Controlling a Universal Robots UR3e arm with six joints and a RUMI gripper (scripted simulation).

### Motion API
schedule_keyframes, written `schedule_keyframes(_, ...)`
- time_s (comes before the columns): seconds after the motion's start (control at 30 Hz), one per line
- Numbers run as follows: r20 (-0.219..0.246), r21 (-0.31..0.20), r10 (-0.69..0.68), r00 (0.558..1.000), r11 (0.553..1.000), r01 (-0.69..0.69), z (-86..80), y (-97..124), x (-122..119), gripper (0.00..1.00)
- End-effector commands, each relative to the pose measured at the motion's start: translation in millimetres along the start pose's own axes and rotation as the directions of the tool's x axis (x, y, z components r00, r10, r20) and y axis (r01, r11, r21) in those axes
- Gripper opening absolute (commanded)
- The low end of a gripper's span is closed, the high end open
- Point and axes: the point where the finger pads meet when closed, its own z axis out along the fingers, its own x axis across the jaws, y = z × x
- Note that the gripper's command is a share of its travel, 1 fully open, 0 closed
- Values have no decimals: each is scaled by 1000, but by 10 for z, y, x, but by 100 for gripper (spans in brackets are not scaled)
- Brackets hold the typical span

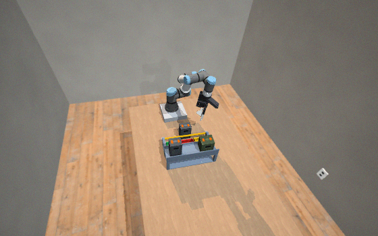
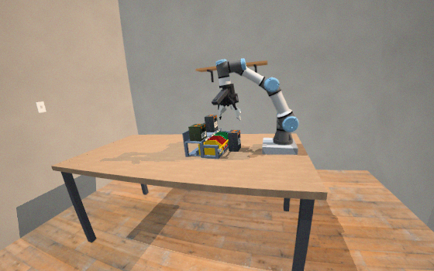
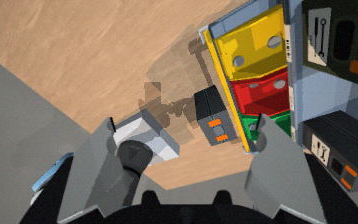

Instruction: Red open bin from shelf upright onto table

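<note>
High top, side exterior, downward wrist.
</note>
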Motion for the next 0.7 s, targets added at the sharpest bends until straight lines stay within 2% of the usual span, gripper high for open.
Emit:
schedule_keyframes(0.0, -41, 67, -132, 990, 989, 135, 126, 167, 125, 100)
schedule_keyframes(0.3, -41, 67, -132, 990, 989, 135, 126, 167, 125, 100)
schedule_keyframes(0.33, -21, 38, -169, 985, 985, 169, 173, 224, 159, 100)
schedule_keyframes(0.47, -65, 78, -358, 931, 929, 362, 390, 500, 350, 100)
schedule_keyframes(0.67, -65, 78, -358, 931, 929, 362, 390, 500, 350, 100)
